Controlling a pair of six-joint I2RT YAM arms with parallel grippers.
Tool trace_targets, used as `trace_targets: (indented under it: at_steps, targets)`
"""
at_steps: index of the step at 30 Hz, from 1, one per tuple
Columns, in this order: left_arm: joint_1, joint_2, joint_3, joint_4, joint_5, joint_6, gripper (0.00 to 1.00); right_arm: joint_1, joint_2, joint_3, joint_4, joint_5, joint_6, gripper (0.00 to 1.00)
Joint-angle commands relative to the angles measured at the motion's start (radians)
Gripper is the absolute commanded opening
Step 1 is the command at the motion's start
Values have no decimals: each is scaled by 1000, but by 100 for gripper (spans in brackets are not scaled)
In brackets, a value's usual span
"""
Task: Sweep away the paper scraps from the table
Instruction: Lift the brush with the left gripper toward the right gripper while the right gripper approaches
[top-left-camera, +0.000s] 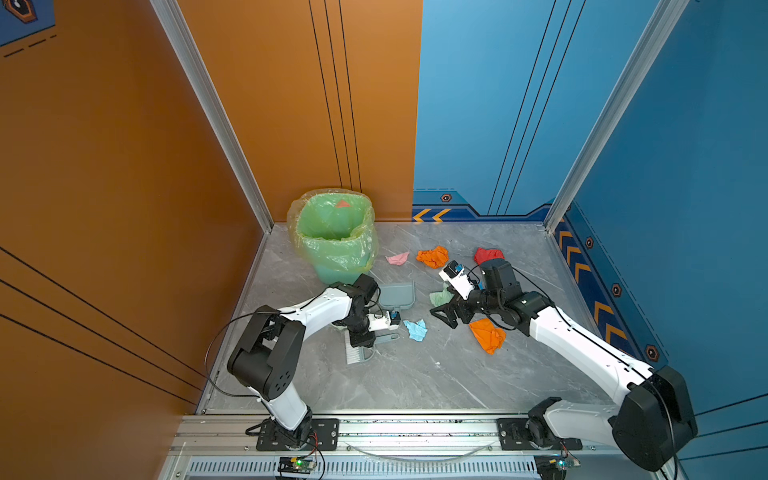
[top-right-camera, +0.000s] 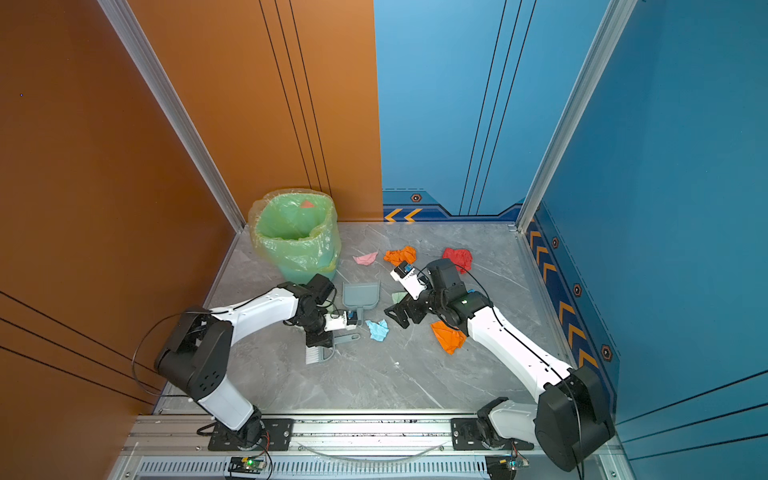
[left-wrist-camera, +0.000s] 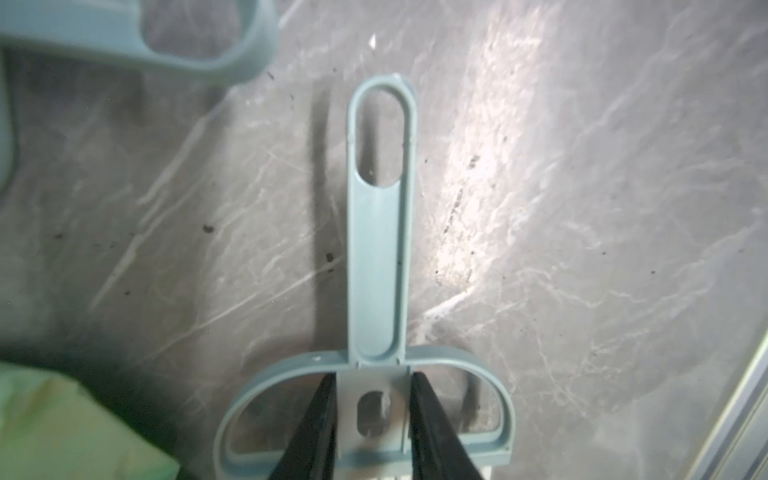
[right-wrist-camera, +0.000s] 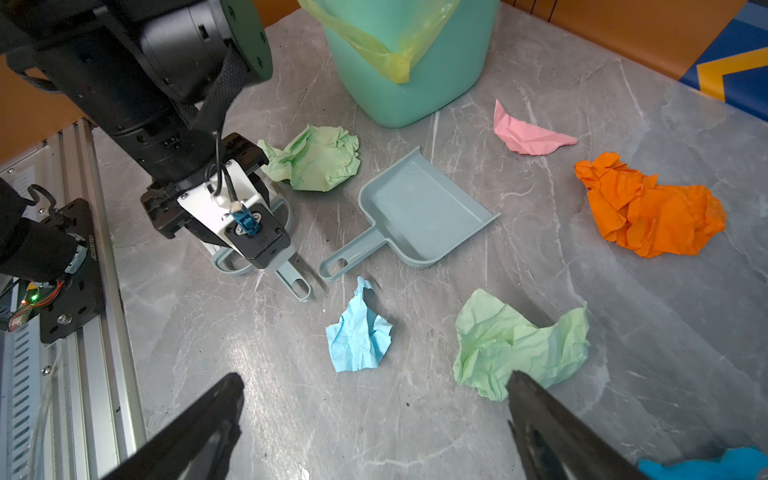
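Here the brush (left-wrist-camera: 378, 266) is clamped by the left gripper (left-wrist-camera: 372, 380), its handle pointed at the nearest paper scraps (top-left-camera: 416, 329), strewn across the tabletop (top-left-camera: 415, 386) toward its far edge; the right gripper (right-wrist-camera: 374, 386) is left open.

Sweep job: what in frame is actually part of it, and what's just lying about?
Job: paper scraps, brush in left gripper, dustpan, bin, table.
Lying about: green-lit circuit board by front rail.

A green bin (top-left-camera: 337, 266) stands in the table's (top-left-camera: 415, 382) far left corner. A dustpan (top-left-camera: 397, 296) lies near.
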Motion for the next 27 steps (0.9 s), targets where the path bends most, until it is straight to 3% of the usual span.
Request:
trace_targets:
  at_steps: [1,9,18,27]
  targets:
    - [-4,-59,15,-26,66,1,27,-5,18,59,-90,-69,-40,100]
    - [-4,-165,12,-8,150,5,27,-11,53,135,-201,-174,-112,100]
    - [-3,-254,15,9,240,5,27,-10,99,198,-202,-282,-138,100]
    - [13,-271,12,56,333,14,28,18,129,208,-145,-271,-120,100]
